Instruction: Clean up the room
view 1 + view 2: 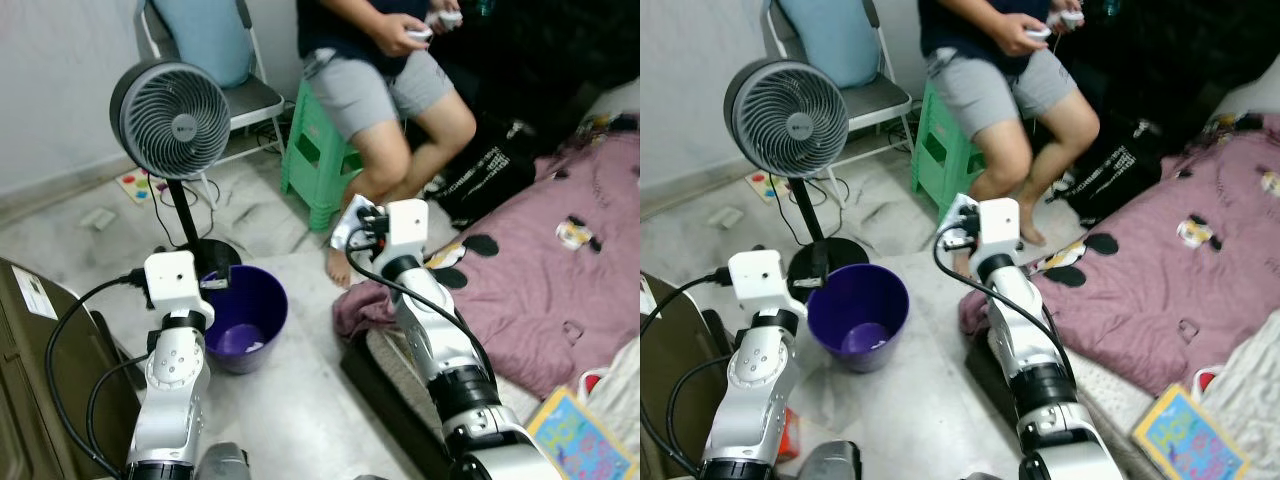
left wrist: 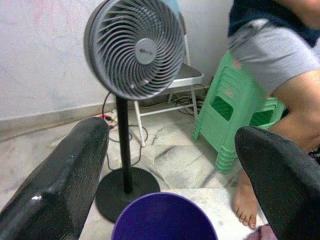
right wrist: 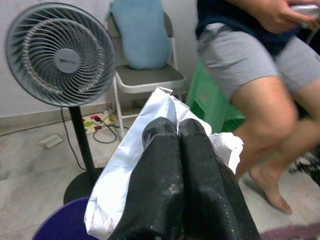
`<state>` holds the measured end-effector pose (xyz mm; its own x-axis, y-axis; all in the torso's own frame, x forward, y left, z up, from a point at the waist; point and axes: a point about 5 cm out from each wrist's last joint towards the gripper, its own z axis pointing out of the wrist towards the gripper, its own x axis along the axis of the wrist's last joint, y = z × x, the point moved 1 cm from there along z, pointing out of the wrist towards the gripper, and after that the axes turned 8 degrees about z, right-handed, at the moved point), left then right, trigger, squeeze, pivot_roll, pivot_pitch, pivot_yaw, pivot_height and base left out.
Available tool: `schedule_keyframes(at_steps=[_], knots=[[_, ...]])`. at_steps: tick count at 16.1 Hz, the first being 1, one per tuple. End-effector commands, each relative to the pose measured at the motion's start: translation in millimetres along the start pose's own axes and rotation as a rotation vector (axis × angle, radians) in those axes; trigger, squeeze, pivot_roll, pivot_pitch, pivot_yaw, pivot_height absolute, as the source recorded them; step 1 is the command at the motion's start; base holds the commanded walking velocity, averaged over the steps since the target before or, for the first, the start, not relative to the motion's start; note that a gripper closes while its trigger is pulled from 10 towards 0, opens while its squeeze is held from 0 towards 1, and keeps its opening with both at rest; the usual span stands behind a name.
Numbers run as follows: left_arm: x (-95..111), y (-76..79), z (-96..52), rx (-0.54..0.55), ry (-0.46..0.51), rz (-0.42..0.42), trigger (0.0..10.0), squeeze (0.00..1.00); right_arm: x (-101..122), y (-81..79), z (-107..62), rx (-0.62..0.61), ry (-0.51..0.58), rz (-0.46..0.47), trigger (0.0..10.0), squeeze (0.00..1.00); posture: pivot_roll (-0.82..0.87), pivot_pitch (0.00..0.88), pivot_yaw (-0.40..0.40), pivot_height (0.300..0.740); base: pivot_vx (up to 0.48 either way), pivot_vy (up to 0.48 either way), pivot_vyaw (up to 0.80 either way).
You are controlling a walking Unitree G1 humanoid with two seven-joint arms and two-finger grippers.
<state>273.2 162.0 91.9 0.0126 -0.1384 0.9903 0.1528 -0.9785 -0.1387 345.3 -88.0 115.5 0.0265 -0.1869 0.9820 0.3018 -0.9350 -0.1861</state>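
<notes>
One white crumpled paper [image 3: 150, 145] pinched in closed right gripper [image 3: 177, 131], near purple bin [image 1: 858, 312] but not over it | left gripper [image 2: 170, 165] spread, empty, above bin | risk: early release drops paper on floor [image 1: 910, 400] | paper mostly hidden; possibly a wrapper

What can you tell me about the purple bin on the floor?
The bin is a round, deep purple bucket, plastic by its look, upright and open-topped on the pale floor. It stands right beside the fan's black round base, between the two arms. A small pale scrap lies at its bottom. Nothing grips it: the left tool hangs open above it, and the right tool holds white paper nearby.
</notes>
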Motion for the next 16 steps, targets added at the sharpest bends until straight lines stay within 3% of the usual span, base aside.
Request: schedule_keyframes(at_steps=[1, 5, 8, 10, 11, 13, 16], knots=[[3.7, 2.8, 0.6, 0.003, 0.017, -0.002, 10.0, 0.0, 0.6, 5.9, 0.0, -0.008, -0.01, -0.009, 10.0, 0.0, 0.13, 0.005, -0.131, 0.74, 0.0, 0.0, 0.0], [1.5, 18.5, 5.5, -0.087, 0.017, 0.001, 10.0, 0.0, 8.6, 20.8, -8.4, -0.09, 0.031, -0.017, 10.0, 0.0, 0.05, 0.0, -0.048, 0.74, 0.0, 0.0, 0.0], [12.1, 19.1, 29.1, -0.108, 0.034, 0.032, 10.0, 0.0, 19.6, 13.4, -23.9, -0.142, 0.089, 0.074, 10.0, 0.0, -0.01, 0.0, 0.041, 0.74, 0.0, 0.0, 0.0], [16.7, 25.8, 34.3, -0.153, 0.056, 0.041, 10.0, 0.0, 16.9, 13.7, -27.1, -0.15, 0.097, 0.038, 10.0, 0.0, -0.01, 0.0, 0.066, 0.74, 0.0, 0.0, 0.0], [17.6, 25.5, 33.7, -0.163, 0.062, 0.047, 10.0, 0.0, 5.1, 20.1, -33.3, -0.195, 0.063, 0.061, 10.0, 0.0, 0.01, 0.0, 0.063, 0.74, 0.0, 0.0, 0.0], [13.3, 16.1, 26.8, -0.148, 0.055, 0.049, 10.0, 0.0, -4.1, 13.7, -38.4, -0.147, 0.013, 0.058, 10.0, 0.0, 0.04, 0.003, 0.027, 0.74, 0.0, 0.0, 0.0], [3.4, 0.0, 18.3, -0.055, 0.034, 0.056, 10.0, 0.0, -3.8, 7.5, -22.6, -0.069, -0.011, 0.017, 10.0, 0.0, 0.08, 0.003, -0.044, 0.74, 0.0, 0.0, 0.0]])
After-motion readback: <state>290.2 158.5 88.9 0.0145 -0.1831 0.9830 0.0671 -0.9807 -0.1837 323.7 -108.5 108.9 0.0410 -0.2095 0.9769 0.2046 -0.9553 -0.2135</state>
